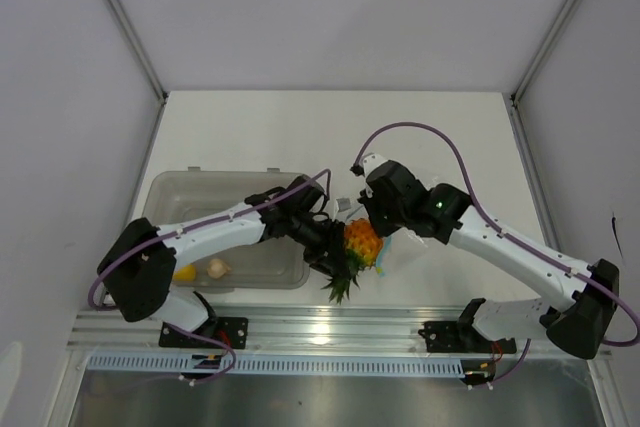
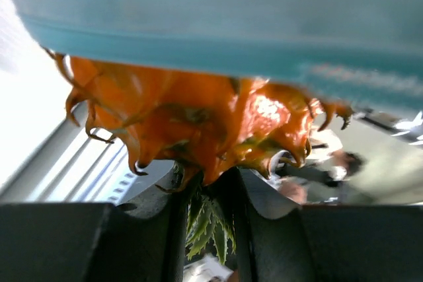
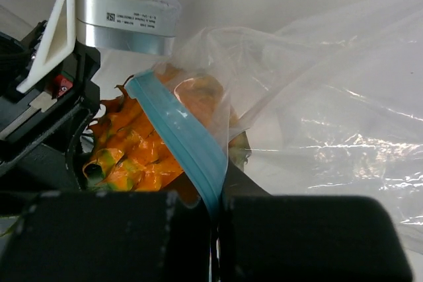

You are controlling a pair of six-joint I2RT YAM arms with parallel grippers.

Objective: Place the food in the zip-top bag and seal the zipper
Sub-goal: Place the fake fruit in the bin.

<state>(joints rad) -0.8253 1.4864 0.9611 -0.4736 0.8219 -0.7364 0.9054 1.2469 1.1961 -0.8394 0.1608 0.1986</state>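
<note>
Nearest us, in the near left part of the grey tub (image 1: 200, 179), the yellow lemon (image 1: 185, 273) and the pale garlic bulb (image 1: 217, 268) lie side by side. Just right of the tub's near right corner, the spiky green leaves (image 1: 340, 289) point toward us from the orange fruit (image 1: 362, 239). The left hand (image 1: 335, 249) reaches in from the left, and we see it pinching this fruit low down, with the leaves showing in the narrow gap between its fingers (image 2: 53, 242). From the right, the right hand (image 3: 215, 208) is pressed together on the zipper (image 3: 182, 133), the light-blue strip held taut across the fruit's body. The zip-top bag (image 3: 317, 97) spreads clear and crinkled to the right of that strip. The fruit sits at the bag's mouth, its far end looking to be behind the clear plastic and its leaves outside. We cannot tell whether the bag rests on the worktop (image 1: 300, 137), whose white surface runs on to the far wall.
</note>
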